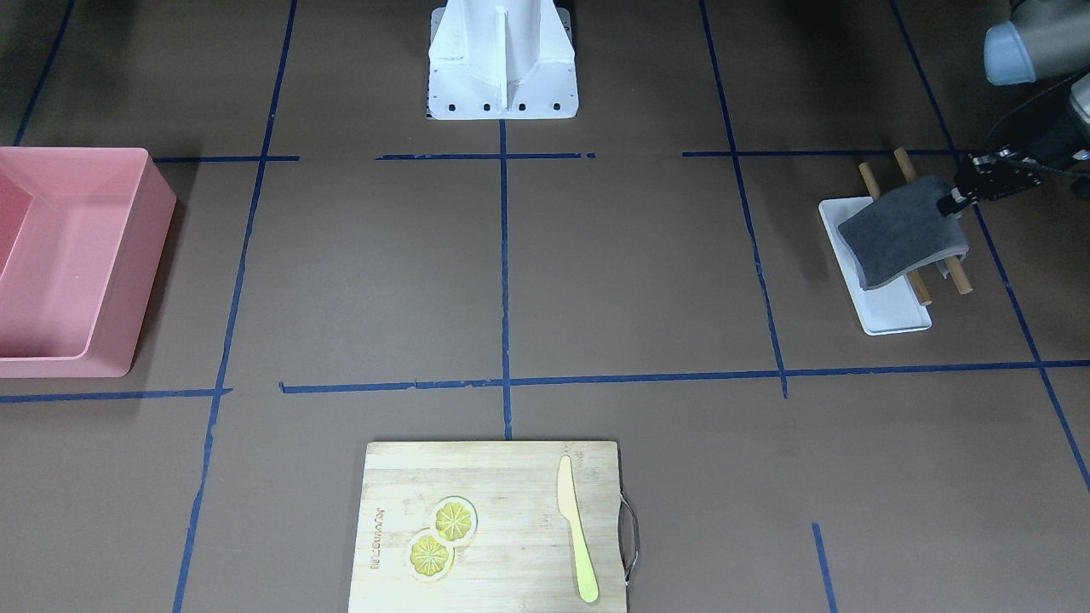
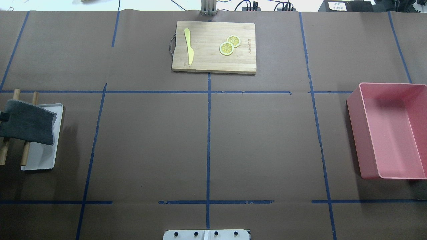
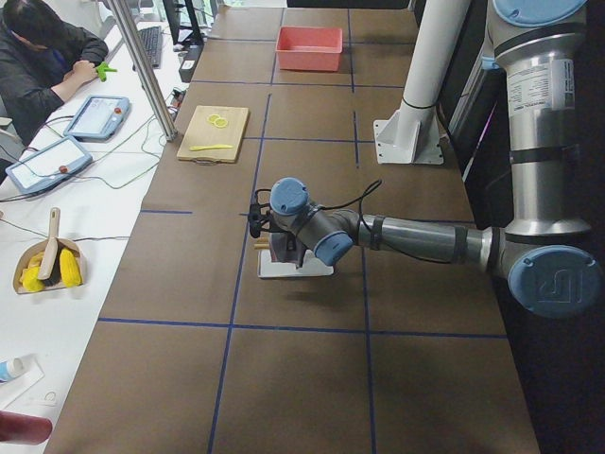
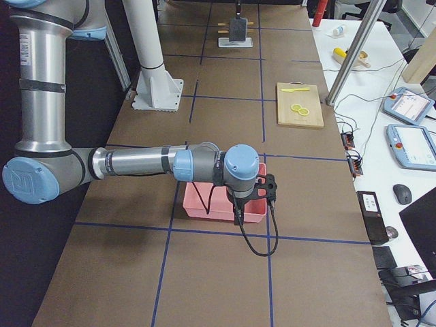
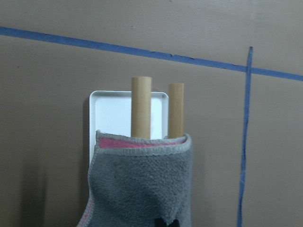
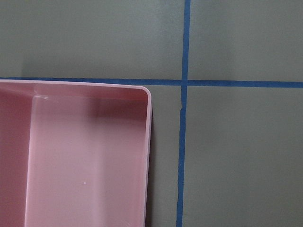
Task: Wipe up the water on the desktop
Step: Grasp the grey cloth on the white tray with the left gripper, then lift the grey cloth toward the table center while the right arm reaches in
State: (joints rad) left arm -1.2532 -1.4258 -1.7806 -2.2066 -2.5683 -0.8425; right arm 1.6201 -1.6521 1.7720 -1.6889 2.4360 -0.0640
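The brown desktop (image 1: pixel 639 272) with its blue tape grid shows no water that I can make out. My left gripper (image 1: pixel 954 203) is shut on one edge of a grey cloth (image 1: pixel 903 230). It holds the cloth over two wooden rods (image 5: pixel 141 106) that lie across a small white tray (image 1: pixel 894 315). In the left wrist view the cloth (image 5: pixel 142 184) hangs in front of the rods, with a pink underside showing. My right gripper (image 4: pixel 269 187) hovers over the pink bin (image 4: pixel 218 201); I cannot tell whether it is open or shut.
The pink bin (image 2: pixel 390 130) stands on the robot's right side. A bamboo cutting board (image 2: pixel 213 46) holds two lemon slices (image 2: pixel 229 45) and a yellow knife (image 2: pixel 188 45) at the far middle. The foot of a white post (image 1: pixel 502 60) stands at the near edge.
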